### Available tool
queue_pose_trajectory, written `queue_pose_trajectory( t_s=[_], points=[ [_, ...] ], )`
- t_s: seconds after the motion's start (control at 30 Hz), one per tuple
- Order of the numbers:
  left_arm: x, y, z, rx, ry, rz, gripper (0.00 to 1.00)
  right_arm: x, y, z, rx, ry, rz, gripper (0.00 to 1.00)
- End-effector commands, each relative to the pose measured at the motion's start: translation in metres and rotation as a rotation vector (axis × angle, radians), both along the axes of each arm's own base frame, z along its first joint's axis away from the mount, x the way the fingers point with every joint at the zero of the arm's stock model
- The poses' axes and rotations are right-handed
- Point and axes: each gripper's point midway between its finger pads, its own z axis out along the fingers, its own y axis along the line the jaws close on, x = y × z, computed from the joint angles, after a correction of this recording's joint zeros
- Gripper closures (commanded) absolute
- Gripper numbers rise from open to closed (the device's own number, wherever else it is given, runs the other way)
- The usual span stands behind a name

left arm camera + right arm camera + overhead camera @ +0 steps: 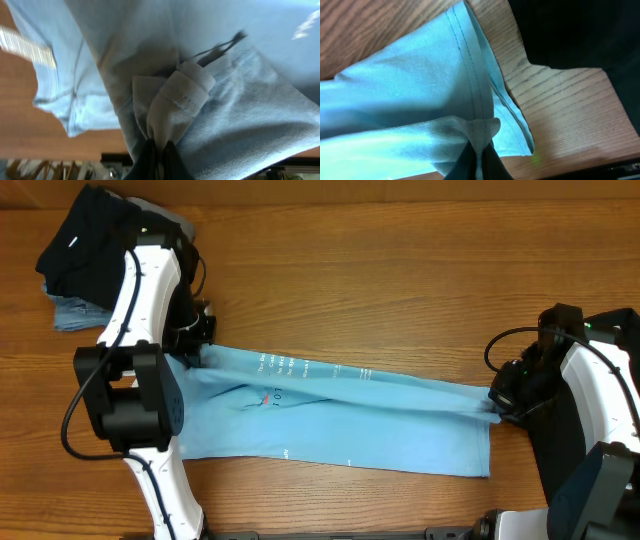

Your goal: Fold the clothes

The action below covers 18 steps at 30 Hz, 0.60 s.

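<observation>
**Two thin pinches, one stretched shirt**

Both of my claws are clamped on the light blue cotton T-shirt with white and coral lettering [340,415]. It lies stretched in a long band across the brown wooden table [400,270], slanting down towards my right. My left gripper [159,152] is shut on a bunched fold at the shirt's left end, with only a narrow nub of cloth between the fingers. My right gripper [479,155] is shut on a small tuck of the stitched hem at the far right end.

The main risk, as I judge it, is slip. Each bite is shallow and the cloth looks taut between my arms. Any pull outward could draw the fabric out of one claw and drop that end in a heap.

I also cannot tell whether each pinch holds every layer. If only the top layer is caught, a lift would peel the shirt open instead of carrying it whole.

The slant matters too, since uneven travel would leave a skewed crease.

On the right, the hem sits near the table's edge, so it may spill over there.

On the left, the black soft garment with a white label [85,240] is heaped close behind my arm, and a wide swing could drag it
</observation>
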Motion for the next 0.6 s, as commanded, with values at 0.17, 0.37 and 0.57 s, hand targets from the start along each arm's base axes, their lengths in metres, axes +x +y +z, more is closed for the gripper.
queue_pose_trajectory(
  t_s=[0.17,0.37,0.57],
  points=[
    [-0.043,0.009,0.012,0.081,-0.053,0.037,0.96,-0.011,-0.002,0.001,-0.011,0.048,-0.016,0.96],
    [-0.065,0.009,-0.011,0.085,-0.03,0.049,0.92,-0.024,0.0,-0.01,-0.019,0.095,-0.055,0.95],
    [-0.081,0.011,-0.021,0.093,0.021,0.071,0.93,-0.034,0.002,-0.022,-0.024,0.126,-0.102,0.96]
  ],
)
